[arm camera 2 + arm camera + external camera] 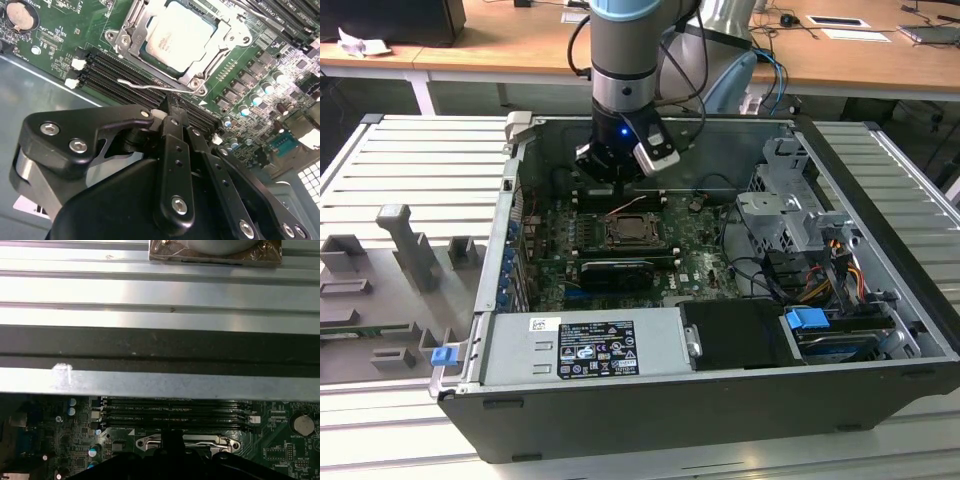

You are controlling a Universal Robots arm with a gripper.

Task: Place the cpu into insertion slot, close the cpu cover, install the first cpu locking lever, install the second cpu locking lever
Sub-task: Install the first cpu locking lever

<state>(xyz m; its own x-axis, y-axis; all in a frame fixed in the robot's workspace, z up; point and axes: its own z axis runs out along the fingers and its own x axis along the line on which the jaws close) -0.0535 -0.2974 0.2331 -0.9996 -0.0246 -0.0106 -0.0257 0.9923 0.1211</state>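
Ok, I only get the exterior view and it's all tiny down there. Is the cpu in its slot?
Observer: Yes. In the second wrist view the cpu lies flat in the insertion slot, pale face up.
Operator: And the lid thing?
Observer: The cpu cover is down, framing the chip.
Operator: Where's the claw?
Observer: The claw is right beside a thin wire locking lever that runs along the socket's edge, next to the memory slots.
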